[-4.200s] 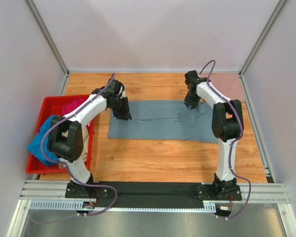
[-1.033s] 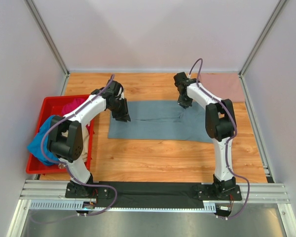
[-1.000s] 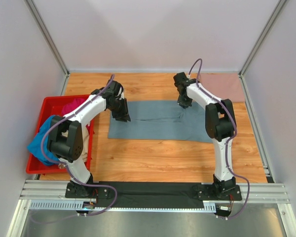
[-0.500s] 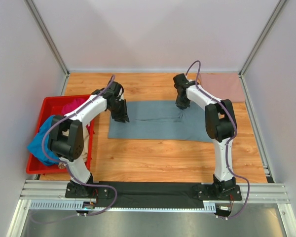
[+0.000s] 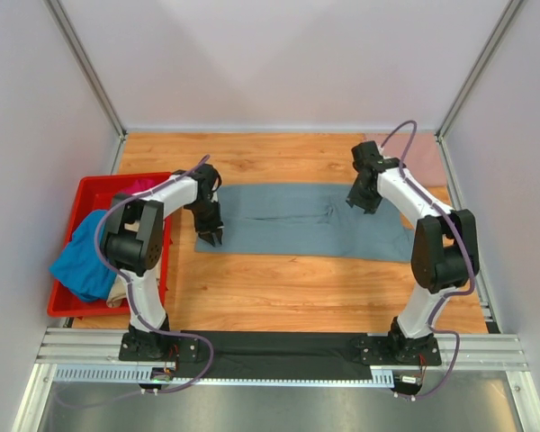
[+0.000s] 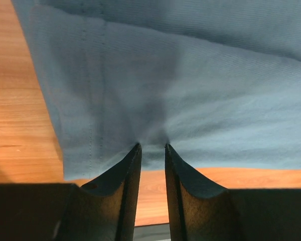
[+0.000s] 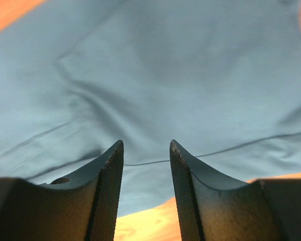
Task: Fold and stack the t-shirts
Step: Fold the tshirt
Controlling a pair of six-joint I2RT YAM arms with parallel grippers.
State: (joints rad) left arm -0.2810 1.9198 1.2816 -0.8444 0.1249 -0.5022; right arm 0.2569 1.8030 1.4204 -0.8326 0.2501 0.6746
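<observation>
The slate grey-blue t-shirt (image 5: 288,220) lies flat as a long band across the middle of the table (image 5: 297,283), its length running from the left side to the right side. The left gripper (image 6: 151,146) is at the near left corner of the shirt. Its jaws stand only a little apart, the tips press on the cloth just inside the hem, and a small pucker runs toward the gap, but I cannot tell if a fold is really pinched. The right gripper (image 7: 146,143) hangs above the right part of the shirt with jaws apart and grasps nothing. The step in hand seems to be the next fold of this shirt. To do it well, I think both grippers should take all layers at matching corners, lift low and together, and lay the edge down square, so no wrinkle is trapped. Other shirts, a bright blue one (image 5: 81,261) among them, wait in the red bin (image 5: 78,211) at the left edge.
</observation>
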